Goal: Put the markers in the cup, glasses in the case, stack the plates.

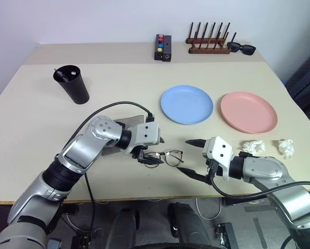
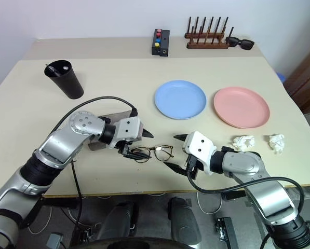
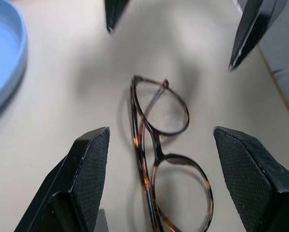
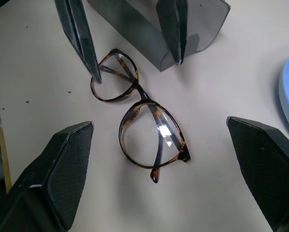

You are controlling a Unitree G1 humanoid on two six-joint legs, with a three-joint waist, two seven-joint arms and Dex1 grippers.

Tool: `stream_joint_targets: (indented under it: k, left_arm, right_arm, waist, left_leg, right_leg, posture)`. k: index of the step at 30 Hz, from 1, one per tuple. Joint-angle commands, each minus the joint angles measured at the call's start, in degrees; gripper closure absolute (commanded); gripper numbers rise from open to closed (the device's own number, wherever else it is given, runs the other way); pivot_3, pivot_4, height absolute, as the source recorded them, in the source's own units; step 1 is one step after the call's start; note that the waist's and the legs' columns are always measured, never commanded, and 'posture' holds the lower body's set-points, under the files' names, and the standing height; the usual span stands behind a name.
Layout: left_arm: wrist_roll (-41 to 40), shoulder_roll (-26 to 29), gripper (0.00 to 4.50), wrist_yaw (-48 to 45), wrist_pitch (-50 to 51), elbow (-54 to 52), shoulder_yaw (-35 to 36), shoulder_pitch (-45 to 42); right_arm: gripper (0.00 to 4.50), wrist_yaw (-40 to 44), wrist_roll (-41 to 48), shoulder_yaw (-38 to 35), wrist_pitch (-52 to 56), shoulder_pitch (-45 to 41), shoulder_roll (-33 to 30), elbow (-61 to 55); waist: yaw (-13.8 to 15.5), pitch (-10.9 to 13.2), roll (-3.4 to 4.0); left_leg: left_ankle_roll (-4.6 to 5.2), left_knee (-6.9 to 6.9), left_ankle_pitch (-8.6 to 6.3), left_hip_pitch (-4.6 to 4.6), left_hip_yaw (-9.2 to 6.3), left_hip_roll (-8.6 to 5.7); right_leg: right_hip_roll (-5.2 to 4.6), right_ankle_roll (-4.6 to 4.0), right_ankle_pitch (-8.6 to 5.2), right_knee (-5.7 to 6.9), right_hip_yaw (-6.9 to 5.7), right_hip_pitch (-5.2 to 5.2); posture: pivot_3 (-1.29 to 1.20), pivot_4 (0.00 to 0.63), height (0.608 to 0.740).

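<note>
Glasses step was in hand when I checked the feeds. The glasses (image 4: pixel 143 122) lay folded on the table (image 1: pixel 35 119) near its front edge, lenses flat, between my two grippers. The left gripper (image 2: pixel 136 143) hung right over the left end of the frame, fingers spread with nothing between them — in its wrist view the pads stood either side of the frame without touching it. The right gripper (image 2: pixel 177 152) sat just beside the other end, also released and wide, its two black tips pointing at the glasses across a short gap.

The case (image 4: pixel 154 34) lay just behind the left gripper, a grey shell partly hidden under that forearm in the head views; I could not tell from these views whether its lid stood open.

Elsewhere, the cup (image 1: pixel 71 84) stood well apart at the far left with dark slim things poking above its rim, which I took to be the markers (image 1: pixel 61 74) already in — too small to be sure. The blue plate (image 1: pixel 186 104) and pink plate (image 1: pixel 248 111) lay side by side, not stacked.

My judgement: the next move called for lowering the left fingers around the frame near the bridge or a rim, closing gently so the thin frame did not skid or twist, then lifting across to the case — with the right gripper free to steady either the glasses or the case.
</note>
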Motion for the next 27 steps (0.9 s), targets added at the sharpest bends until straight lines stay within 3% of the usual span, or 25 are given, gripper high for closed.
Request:
stream_joint_targets:
  k: [1, 11, 14, 19, 20, 27]
  left_arm:
    - [2.12, -0.26, 1.04, 0.36, -1.36, 0.55, -0.96, -1.32]
    - [3.99, -4.58, 1.04, 1.56, -2.37, 3.47, -1.52, -1.74]
    - [4.49, -5.05, 1.83, 1.16, -2.30, 3.66, -2.01, -1.73]
    - [4.23, -5.17, 4.22, -0.36, -1.98, 4.77, -2.54, -1.96]
    - [4.23, -5.03, 4.44, -0.76, -2.27, 5.02, -2.62, -2.02]
    - [2.78, -5.50, 4.44, -2.10, -1.43, 6.73, -2.33, -2.88]
  right_arm:
    - [0.00, -0.56, -0.58, -1.48, -1.20, 0.08, -0.19, -1.91]
    - [0.00, -0.74, -1.64, -0.43, -2.01, -1.18, 0.54, -0.35]
    - [0.00, -0.75, -1.80, -0.30, -2.21, -1.37, 0.73, -0.13]
    - [0.00, -0.69, -2.31, -0.14, -2.63, -1.60, 1.10, 0.28]
    - [0.00, -0.69, -2.37, -0.16, -2.70, -1.62, 1.15, 0.33]
    - [0.00, -0.94, -2.75, -0.26, -3.53, -1.37, 1.27, 0.68]
  waist:
    - [0.13, 0.00, 0.00]
    - [0.26, 0.00, 0.00]
    - [0.19, 0.00, 0.00]
    - [0.24, 0.00, -0.01]
    - [0.33, -0.02, 0.00]
    - [0.25, -0.05, 0.05]
  left_leg:
    - [0.00, 0.02, 0.00, -0.02, 0.00, 0.00]
    - [0.00, 0.05, 0.00, -0.03, 0.00, -0.01]
    - [0.00, 0.05, 0.00, -0.03, 0.00, -0.01]
    - [0.00, 0.05, 0.00, -0.02, 0.00, -0.01]
    - [0.00, 0.05, 0.00, -0.02, 0.00, -0.01]
    - [0.00, 0.08, 0.00, 0.04, -0.01, -0.03]
  right_leg:
    - [0.00, 0.00, 0.00, -0.01, 0.00, 0.00]
    - [-0.02, -0.01, 0.00, -0.02, 0.00, 0.01]
    - [-0.02, -0.01, 0.00, -0.01, 0.00, 0.01]
    - [-0.02, -0.01, 0.00, -0.01, 0.00, 0.01]
    - [-0.02, -0.01, 0.00, -0.01, 0.00, 0.03]
    - [-0.04, -0.01, -0.01, -0.02, 0.00, 0.11]
  posture:
    - [0.00, 0.150, 0.735]
    - [0.00, 0.150, 0.735]
    - [0.00, 0.150, 0.735]
    - [0.00, 0.150, 0.735]
    - [0.00, 0.150, 0.735]
    - [0.00, 0.150, 0.735]
